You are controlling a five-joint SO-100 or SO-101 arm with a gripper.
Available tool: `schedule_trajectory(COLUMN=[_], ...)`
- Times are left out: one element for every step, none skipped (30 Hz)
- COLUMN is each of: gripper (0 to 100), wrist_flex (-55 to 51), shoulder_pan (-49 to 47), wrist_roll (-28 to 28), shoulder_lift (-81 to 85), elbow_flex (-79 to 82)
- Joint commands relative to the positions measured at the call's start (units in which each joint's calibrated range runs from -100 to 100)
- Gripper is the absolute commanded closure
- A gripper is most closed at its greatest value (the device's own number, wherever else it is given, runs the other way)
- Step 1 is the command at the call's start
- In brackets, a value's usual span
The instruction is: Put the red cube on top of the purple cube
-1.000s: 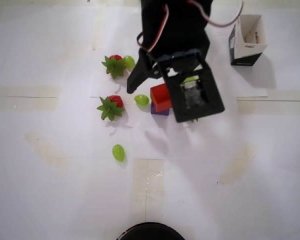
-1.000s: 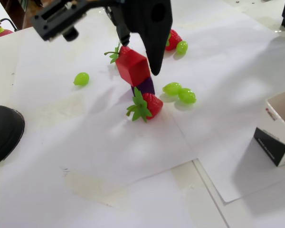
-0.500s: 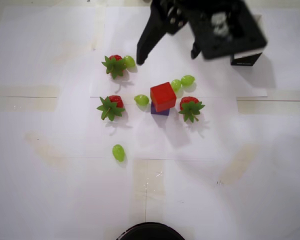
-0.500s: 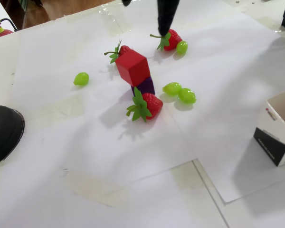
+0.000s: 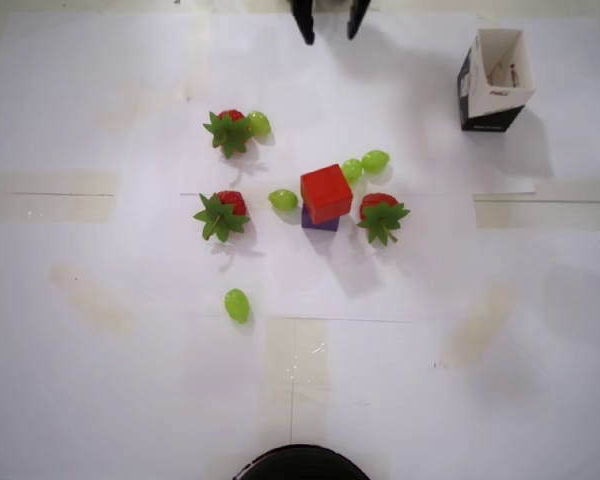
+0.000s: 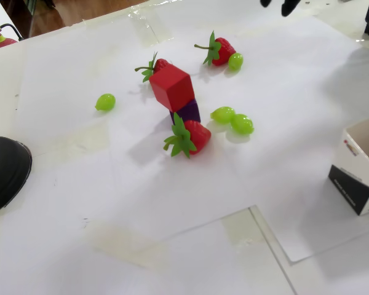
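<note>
red cube point(image 5: 326, 191) atop purple cube point(image 5: 319, 221) | claw point(image 5: 330, 22) well apart, empty

Matt red cube point(image 5: 326, 190), glossy plastic grapes point(image 5: 283, 200), smooth white paper sheets point(image 5: 130, 380).

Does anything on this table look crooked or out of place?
Yes: the red cube sits on the purple cube off-centre, overhanging toward the left in the fixed view and twisted relative to it. The open carton stands upright, and nothing looks spilled.

bright, even light | soft short shadows | paper point(image 5: 130, 400) slightly washed out | focus seems sharp
</note>
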State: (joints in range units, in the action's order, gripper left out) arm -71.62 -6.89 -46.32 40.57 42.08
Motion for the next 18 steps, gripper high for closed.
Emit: schedule_trajectory(gripper=[100, 100, 100, 100, 100, 100, 100, 100, 100, 100, 100, 100, 100, 100, 100, 100, 100, 100], wrist_flex=[8.06, 8.88, 9.20, 9.69, 10.10, 10.59, 10.51, 10.59, 10.51, 10.10, 9.86, 9.86, 9.77, 9.77, 9.77, 9.94, 9.94, 9.86], shoulder_pan=[2.19, 2.55, 2.77, 3.14, 3.44, 3.73, 3.80, 3.88, 3.88, 3.73, 3.58, 3.44, 3.36, 3.36, 3.36, 3.58, 3.80, 4.17], wrist_roll=[0.10, 0.20, 0.00, -0.10, -0.10, 0.20, 0.34, 0.39, 0.44, 0.44, 0.59, 0.83, 0.83, 0.88, 0.93, 1.12, 1.17, 1.03], shoulder_lift=[16.35, 18.58, 20.82, 23.57, 26.84, 30.88, 34.58, 37.24, 39.48, 41.03, 42.83, 44.64, 46.27, 47.22, 47.99, 48.77, 49.88, 51.77], elbow_flex=[13.74, 15.65, 17.74, 20.28, 22.83, 25.74, 28.10, 29.83, 31.19, 32.01, 33.01, 34.19, 35.01, 35.46, 35.83, 36.19, 36.74, 37.65])
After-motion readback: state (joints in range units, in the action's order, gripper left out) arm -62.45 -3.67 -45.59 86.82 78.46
